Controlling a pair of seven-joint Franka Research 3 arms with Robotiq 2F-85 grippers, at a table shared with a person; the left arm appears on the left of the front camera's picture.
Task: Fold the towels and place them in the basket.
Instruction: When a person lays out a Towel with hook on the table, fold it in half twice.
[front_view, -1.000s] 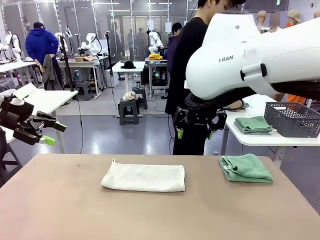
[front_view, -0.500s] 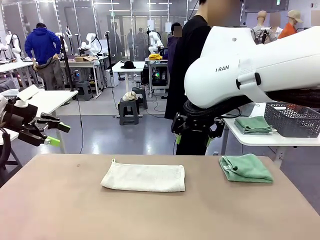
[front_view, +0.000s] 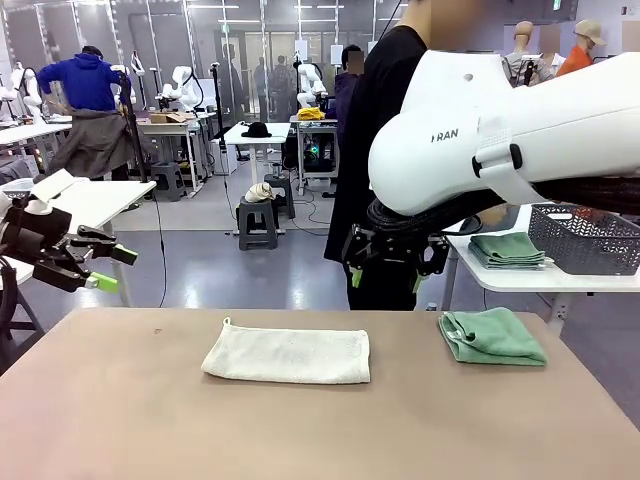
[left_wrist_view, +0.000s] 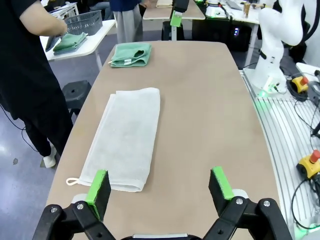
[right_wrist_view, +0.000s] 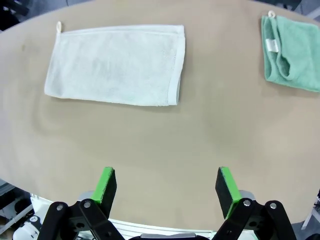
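A cream-white towel (front_view: 285, 355) lies flat, folded lengthwise, in the middle of the brown table (front_view: 130, 420). A mint green towel (front_view: 492, 335) lies loosely folded at the table's far right. My left gripper (front_view: 100, 268) hovers open off the table's left edge, holding nothing. My right gripper (front_view: 388, 272) hangs open above the far edge, between the two towels. The left wrist view looks along the table from behind its open gripper (left_wrist_view: 160, 187), with the cream towel (left_wrist_view: 125, 142) and green towel (left_wrist_view: 131, 54) ahead. Beyond the open right gripper (right_wrist_view: 167, 186), the cream towel (right_wrist_view: 115, 65) and green towel (right_wrist_view: 292, 52) lie apart. The dark grey basket (front_view: 585, 238) stands on a white side table.
A folded green towel stack (front_view: 508, 248) lies beside the basket on the side table (front_view: 520, 280). A person in black (front_view: 375, 150) stands at the table's far side, next to that side table. A stool (left_wrist_view: 76, 92) stands on the floor beside the table.
My right arm has shifted slightly down. The left gripper has barely moved. Both towels lie as before.
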